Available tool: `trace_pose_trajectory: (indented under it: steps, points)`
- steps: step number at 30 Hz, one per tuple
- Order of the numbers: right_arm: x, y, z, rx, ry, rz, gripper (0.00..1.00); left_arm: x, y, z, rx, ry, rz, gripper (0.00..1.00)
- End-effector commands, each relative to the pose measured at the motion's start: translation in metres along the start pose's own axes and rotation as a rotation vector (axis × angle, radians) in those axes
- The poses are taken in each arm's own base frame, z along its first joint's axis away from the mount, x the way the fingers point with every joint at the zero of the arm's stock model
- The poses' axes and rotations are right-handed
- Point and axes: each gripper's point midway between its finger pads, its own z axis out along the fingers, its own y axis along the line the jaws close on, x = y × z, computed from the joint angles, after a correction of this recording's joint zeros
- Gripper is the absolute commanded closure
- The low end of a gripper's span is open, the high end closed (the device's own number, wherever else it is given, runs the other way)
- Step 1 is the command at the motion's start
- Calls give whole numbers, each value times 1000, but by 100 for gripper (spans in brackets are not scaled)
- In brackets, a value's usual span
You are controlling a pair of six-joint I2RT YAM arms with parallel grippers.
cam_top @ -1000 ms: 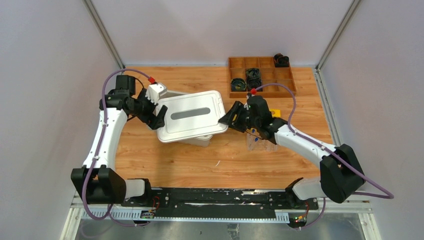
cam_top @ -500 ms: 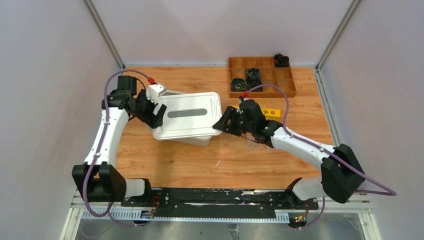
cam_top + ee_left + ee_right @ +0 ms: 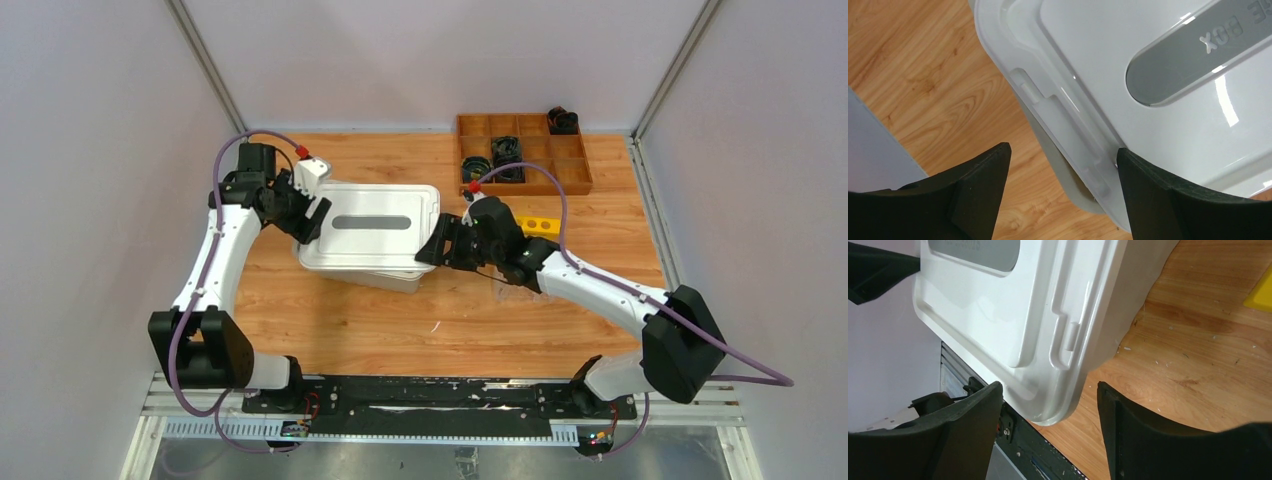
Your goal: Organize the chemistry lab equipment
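Observation:
A white storage box (image 3: 395,279) stands mid-table with its white lid (image 3: 370,225) lying on top, grey handle strip up. My left gripper (image 3: 308,215) is open at the lid's left end; in the left wrist view the lid's latch edge (image 3: 1068,125) lies between the fingers (image 3: 1064,152), one pad against the rim. My right gripper (image 3: 432,248) is open around the lid's right corner (image 3: 1058,405), with gaps on both sides (image 3: 1050,390). Of the chemistry lab equipment I see only a clear glass piece (image 3: 508,287) half hidden under the right forearm and a thin rod (image 3: 436,326).
A wooden compartment tray (image 3: 585,186) with black coiled items (image 3: 507,155) stands at the back right. A yellow block (image 3: 541,224) lies just behind the right arm. Grey walls close in the table on three sides.
The lid has moved left and back and now sits squarer over the box. Both arms followed it leftward. The left jaws narrowed slightly and the right jaws widened.

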Motion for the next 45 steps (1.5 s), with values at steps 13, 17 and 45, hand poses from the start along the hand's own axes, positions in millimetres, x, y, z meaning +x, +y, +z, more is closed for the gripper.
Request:
trace_pose_trajectory:
  steps: [13, 17, 45]
  points:
    - [-16, 10, -24, 6, -60, -129, 24, -3, 44, 12, -141, 64, 81, 20]
    - [-33, 13, -22, 19, -97, -137, 25, -4, 47, 16, -147, 66, 78, 20]
    - [-75, -49, 17, 390, -159, -192, 46, -52, 48, 16, -130, -69, 41, 15]
